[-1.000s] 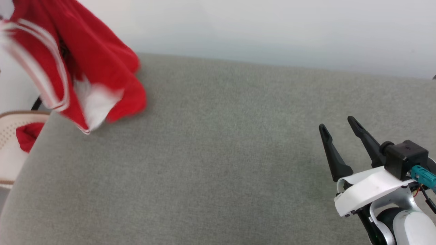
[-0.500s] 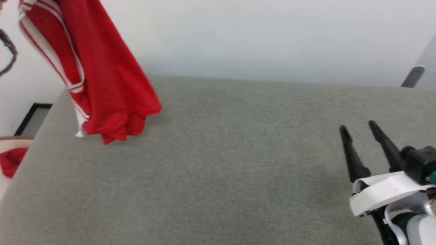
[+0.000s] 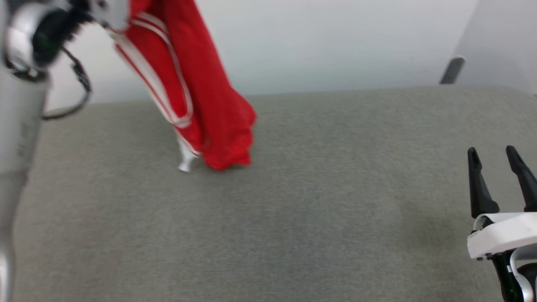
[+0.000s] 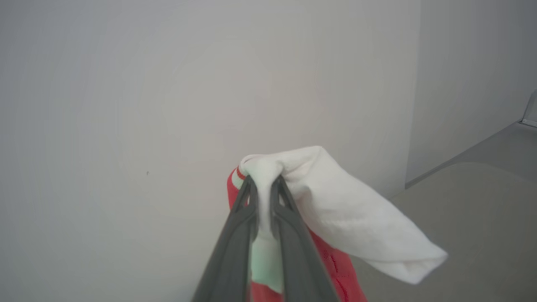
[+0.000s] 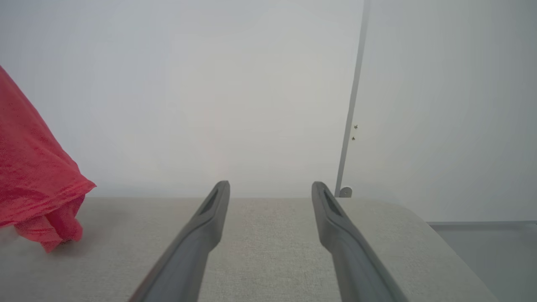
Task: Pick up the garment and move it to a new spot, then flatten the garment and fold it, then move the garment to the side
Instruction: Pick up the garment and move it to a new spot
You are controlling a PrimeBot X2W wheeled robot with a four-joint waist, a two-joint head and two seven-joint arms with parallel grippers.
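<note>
The garment (image 3: 201, 96), bright red with white striped trim, hangs from the upper left down to the grey table, its lowest folds touching or just above the surface. In the left wrist view my left gripper (image 4: 262, 184) is shut on a white sleeve of the garment (image 4: 335, 209), with red fabric below. My left arm (image 3: 25, 84) rises along the head view's left edge. My right gripper (image 3: 491, 153) stands open over the table at the lower right, nothing between its fingers. The right wrist view shows the right gripper (image 5: 270, 186) open and the garment (image 5: 33, 180) at its far left.
The grey cloth-covered table (image 3: 314, 201) spreads across the head view, with a pale wall behind it. A wall corner and a small grey fitting (image 3: 451, 70) stand at the back right. The table's right corner (image 5: 415, 218) is rounded.
The head camera has swung, shifting the whole picture. The garment now hangs longer and further in over the table, and my left arm has come into the head view. The right gripper stays open.
</note>
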